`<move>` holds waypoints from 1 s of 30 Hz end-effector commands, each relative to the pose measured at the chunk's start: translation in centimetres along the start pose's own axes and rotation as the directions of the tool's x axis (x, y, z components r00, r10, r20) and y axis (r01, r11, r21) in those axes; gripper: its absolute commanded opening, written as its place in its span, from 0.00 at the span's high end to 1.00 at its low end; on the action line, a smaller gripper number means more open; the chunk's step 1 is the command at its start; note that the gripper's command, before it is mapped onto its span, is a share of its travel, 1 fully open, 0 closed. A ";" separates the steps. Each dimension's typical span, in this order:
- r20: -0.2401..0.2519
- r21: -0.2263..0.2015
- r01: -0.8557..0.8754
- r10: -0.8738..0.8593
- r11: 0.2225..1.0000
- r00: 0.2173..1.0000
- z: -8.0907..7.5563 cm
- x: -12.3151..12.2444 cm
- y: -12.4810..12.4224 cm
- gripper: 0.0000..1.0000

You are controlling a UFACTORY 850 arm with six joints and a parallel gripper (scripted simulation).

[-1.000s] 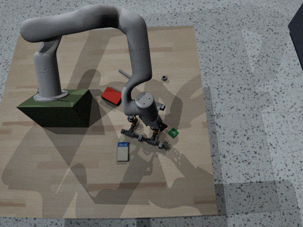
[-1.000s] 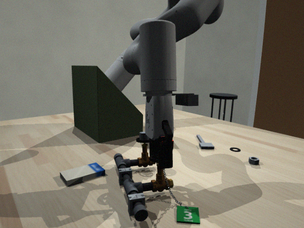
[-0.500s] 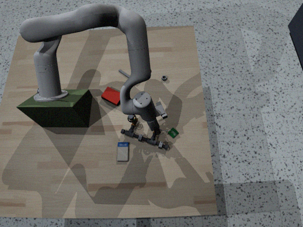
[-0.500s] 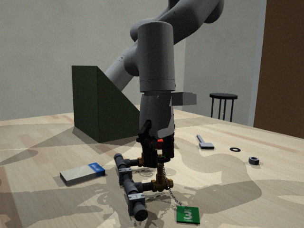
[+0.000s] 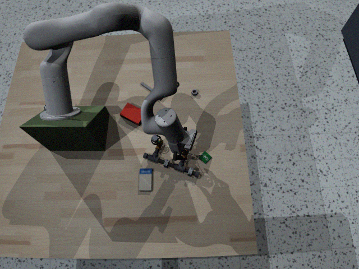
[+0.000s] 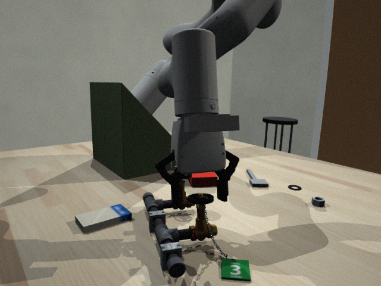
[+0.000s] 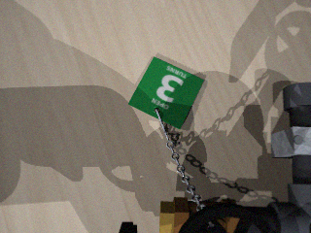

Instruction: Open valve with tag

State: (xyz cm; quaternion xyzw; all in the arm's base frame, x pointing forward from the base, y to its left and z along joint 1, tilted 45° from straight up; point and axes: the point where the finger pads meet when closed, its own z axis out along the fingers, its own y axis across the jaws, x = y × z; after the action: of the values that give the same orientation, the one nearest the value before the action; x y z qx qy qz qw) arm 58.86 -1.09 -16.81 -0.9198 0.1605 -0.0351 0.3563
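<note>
A dark pipe manifold (image 5: 166, 162) (image 6: 159, 223) (image 7: 297, 146) lies on the wooden table and carries two brass valves with black handwheels. The nearer valve (image 6: 201, 229) has a chain (image 6: 215, 243) (image 7: 181, 167) running to a green tag (image 5: 205, 157) (image 6: 235, 269) (image 7: 167, 90) marked "3". My gripper (image 6: 200, 196) (image 5: 181, 154) points straight down and is open. Its fingers stand on either side of that valve's handwheel (image 6: 206, 199) (image 7: 228, 220) without touching it. The other valve's handwheel (image 5: 159, 142) stands free to the left. In the exterior view that valve is mostly hidden behind my left finger.
A dark green pedestal (image 5: 63, 127) (image 6: 122, 132) holds the arm's base. A red block (image 5: 132, 113) (image 6: 203, 179) lies behind the valves. A grey box with a blue end (image 5: 145, 179) (image 6: 101, 217), a grey tool (image 6: 256, 180), a washer (image 6: 294, 189) and a nut (image 5: 194, 92) (image 6: 318, 201) lie around.
</note>
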 end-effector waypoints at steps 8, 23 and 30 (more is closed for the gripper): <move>0.014 -0.026 -0.594 0.595 0.804 0.804 -0.1 0.1 0.0 0.00; 0.036 -0.081 -0.904 0.907 0.421 0.419 -0.1 0.1 0.0 0.00; 0.036 -0.081 -0.904 0.907 0.421 0.419 -0.1 0.1 0.0 0.00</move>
State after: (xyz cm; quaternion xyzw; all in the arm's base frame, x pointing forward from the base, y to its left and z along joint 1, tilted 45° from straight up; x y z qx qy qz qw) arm 58.85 -1.11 -16.82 -0.6997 0.6165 0.1947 0.3039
